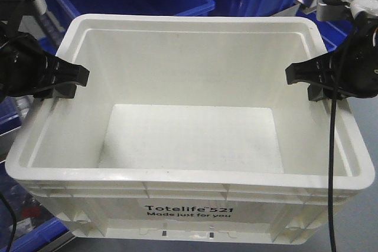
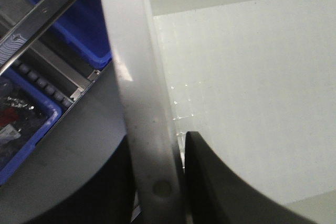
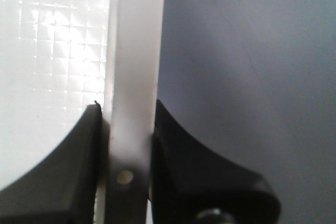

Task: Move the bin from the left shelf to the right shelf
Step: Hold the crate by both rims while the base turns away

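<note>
You hold the bin (image 1: 189, 180).
Your left gripper (image 1: 75, 81) pinches its rim at 9 o'clock, right gripper (image 1: 297, 78) at 3, seemingly tight.

The left gripper (image 1: 77, 82) sat at 9 o'clock in the front view, its black fingers pointing toward 3 o'clock. They were closed on the rim of the bin (image 1: 189, 22), one finger inside the wall and one outside. In the left wrist view, both fingers (image 2: 220, 187) pressed flat against that rim from either side.

The right gripper (image 1: 301, 84) mirrored it at 3 o'clock, pointing toward 9 o'clock and clamped on the opposite rim. Its pads (image 3: 58, 171) squeezed the wall between them. Both wrists were held about level.
</note>
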You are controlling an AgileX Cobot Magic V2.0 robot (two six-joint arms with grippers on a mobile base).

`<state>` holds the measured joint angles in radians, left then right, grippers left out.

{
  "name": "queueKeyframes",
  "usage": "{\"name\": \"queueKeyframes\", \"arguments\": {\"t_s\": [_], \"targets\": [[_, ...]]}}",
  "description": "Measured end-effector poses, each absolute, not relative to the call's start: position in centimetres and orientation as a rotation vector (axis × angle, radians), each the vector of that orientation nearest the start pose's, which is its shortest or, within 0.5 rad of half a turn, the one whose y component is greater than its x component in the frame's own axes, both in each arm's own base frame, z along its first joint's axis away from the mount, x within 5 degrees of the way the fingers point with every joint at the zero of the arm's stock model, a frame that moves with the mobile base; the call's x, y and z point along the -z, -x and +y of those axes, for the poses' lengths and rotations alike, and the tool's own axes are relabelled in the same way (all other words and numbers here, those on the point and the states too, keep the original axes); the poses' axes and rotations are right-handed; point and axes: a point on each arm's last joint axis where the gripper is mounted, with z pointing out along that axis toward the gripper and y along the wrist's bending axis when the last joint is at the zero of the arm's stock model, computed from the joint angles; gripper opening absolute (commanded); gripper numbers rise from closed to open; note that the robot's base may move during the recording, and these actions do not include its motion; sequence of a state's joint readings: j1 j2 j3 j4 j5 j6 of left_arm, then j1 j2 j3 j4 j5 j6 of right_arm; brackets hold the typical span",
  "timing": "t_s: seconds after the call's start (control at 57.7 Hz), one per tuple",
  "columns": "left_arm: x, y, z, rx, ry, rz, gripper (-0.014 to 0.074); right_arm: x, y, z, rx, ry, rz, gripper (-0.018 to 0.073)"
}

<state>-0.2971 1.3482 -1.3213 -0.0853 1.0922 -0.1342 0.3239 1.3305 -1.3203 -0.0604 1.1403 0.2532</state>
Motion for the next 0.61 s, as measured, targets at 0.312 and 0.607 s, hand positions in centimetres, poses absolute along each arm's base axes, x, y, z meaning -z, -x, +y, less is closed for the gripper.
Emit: {"name": "queueKeyframes", "arguments": {"t_s": [0.312,0.607], "targets": [[-36.63,-25.72,-8.61,0.269,-0.188,2.611,-0.0006,-36.83,-25.08,7.88,-0.115,0.108,2.632,0.0013],[-36.64,-25.72,-8.64,0.273,-0.187,2.61,-0.0006,-36.83,-25.08,7.86,-0.112,0.108,2.633,0.0013]]}}
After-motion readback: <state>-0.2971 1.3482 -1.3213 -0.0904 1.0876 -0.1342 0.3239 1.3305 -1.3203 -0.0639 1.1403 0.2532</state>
